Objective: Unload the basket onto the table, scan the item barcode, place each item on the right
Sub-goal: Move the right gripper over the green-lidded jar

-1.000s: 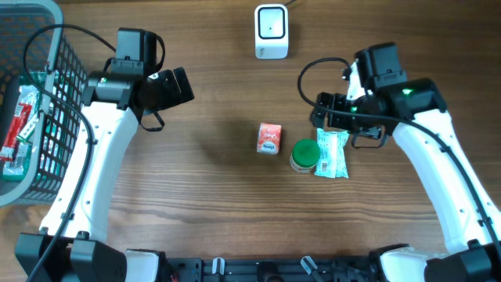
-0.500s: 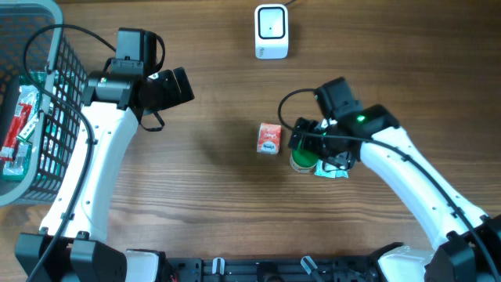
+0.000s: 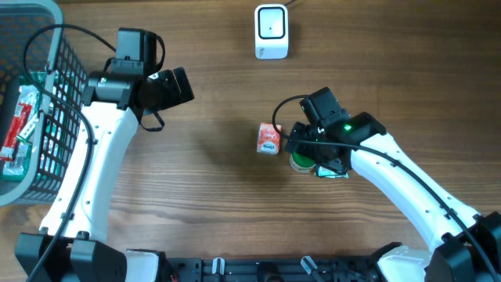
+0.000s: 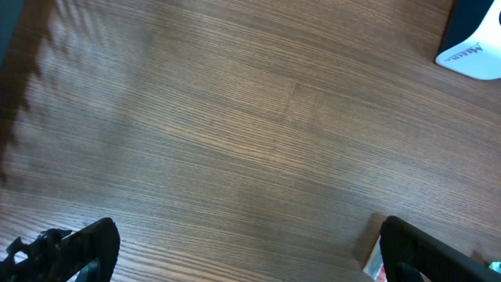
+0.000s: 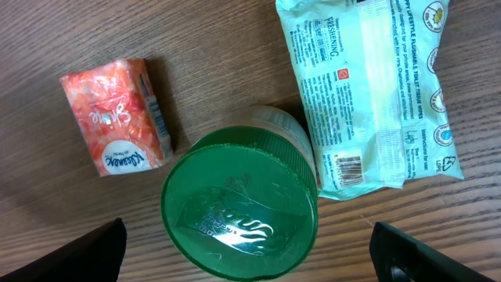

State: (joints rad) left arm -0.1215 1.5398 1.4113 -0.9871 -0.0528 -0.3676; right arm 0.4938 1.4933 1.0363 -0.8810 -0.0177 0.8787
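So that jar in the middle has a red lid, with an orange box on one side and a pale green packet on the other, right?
Not quite: the jar has a green lid, not a red one, as the right wrist view shows plainly. The rest holds: it stands between the orange box and the pale green packet.

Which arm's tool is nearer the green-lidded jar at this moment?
Right. The right tool hangs open directly above the green-lidded jar. The left tool is open too, far off to the jar's left beside the basket, over bare wood.
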